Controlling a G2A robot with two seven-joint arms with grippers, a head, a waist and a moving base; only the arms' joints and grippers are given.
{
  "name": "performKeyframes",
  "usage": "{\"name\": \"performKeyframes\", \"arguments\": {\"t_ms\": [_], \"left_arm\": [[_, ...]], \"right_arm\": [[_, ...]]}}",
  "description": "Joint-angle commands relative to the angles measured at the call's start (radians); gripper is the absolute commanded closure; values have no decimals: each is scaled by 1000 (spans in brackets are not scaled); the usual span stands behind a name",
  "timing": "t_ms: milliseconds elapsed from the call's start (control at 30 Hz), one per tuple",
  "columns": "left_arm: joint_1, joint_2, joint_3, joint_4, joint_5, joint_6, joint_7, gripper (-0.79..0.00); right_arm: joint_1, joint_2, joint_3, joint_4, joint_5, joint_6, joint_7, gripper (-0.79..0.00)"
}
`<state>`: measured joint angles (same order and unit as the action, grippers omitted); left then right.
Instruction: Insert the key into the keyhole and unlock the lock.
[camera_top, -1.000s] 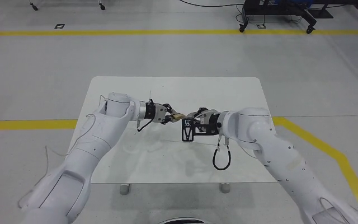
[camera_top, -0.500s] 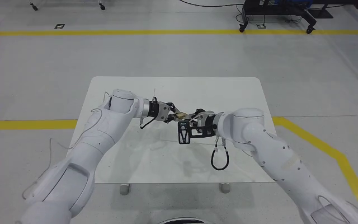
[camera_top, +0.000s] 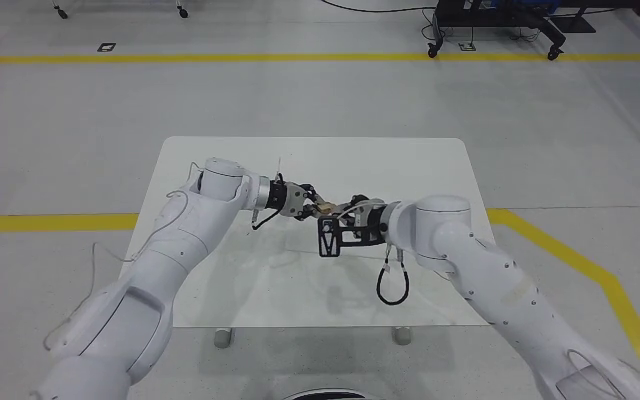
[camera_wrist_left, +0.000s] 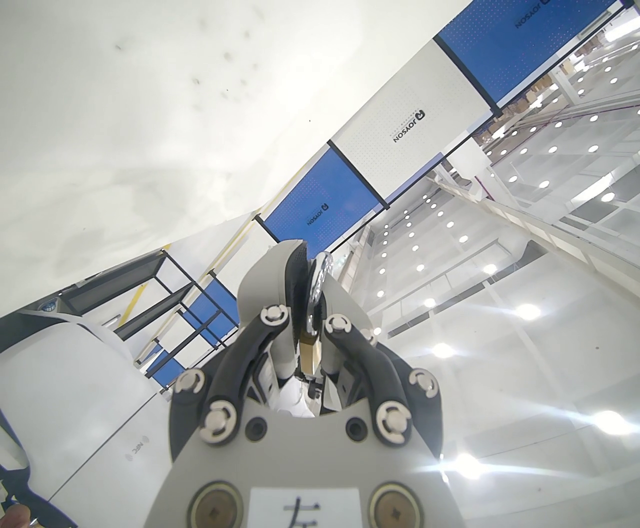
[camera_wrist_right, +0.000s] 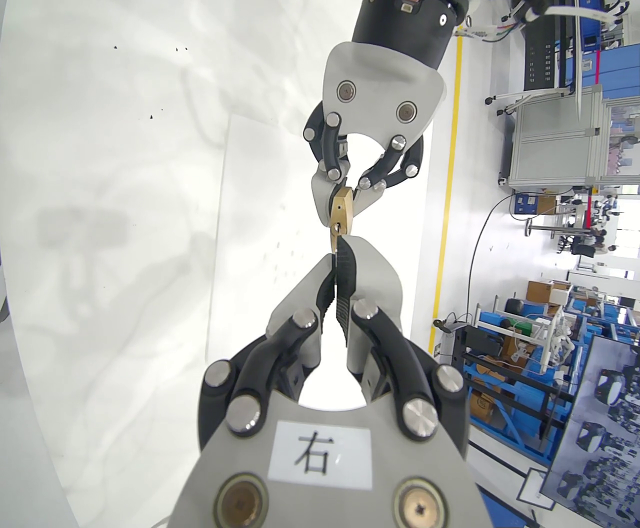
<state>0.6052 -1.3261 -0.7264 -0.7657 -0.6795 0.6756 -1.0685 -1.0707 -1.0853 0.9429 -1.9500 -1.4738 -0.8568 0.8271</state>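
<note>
A small brass padlock (camera_wrist_right: 342, 212) is held in the air above the white table (camera_top: 420, 165), with my left gripper (camera_wrist_right: 343, 196) shut on it. Its silver shackle (camera_wrist_left: 318, 280) pokes out between the left fingers (camera_wrist_left: 265, 285). My right gripper (camera_wrist_right: 339, 257) faces it, shut on the brass key (camera_wrist_right: 333, 244), whose tip meets the keyhole at the lock's lower end. In the top view the lock (camera_top: 321, 209) sits between the left gripper (camera_top: 303, 204) and the right gripper (camera_top: 347, 212) over the table's middle. The key's head is mostly hidden by the right fingers.
A black cable loop (camera_top: 392, 285) hangs from the right forearm above the table's near right part. A black bracket (camera_top: 330, 238) juts from the right wrist. Bare tabletop lies all around the two arms.
The right gripper has stayed nearly in place and the left gripper has moved a little right, closing the gap; key and lock now touch. Little differs over the last half second.
</note>
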Motion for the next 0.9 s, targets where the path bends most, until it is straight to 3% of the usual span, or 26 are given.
{"name": "performKeyframes", "arguments": {"t_ms": [0, 867], "left_arm": [[-1, -1, 2, 3, 2, -1, -4, 0], [-10, -12, 13, 19, 22, 7, -28, 0]], "right_arm": [[3, -1, -5, 1, 0, -1, 5, 0], [39, -11, -57, 11, 10, 19, 74, 0]]}}
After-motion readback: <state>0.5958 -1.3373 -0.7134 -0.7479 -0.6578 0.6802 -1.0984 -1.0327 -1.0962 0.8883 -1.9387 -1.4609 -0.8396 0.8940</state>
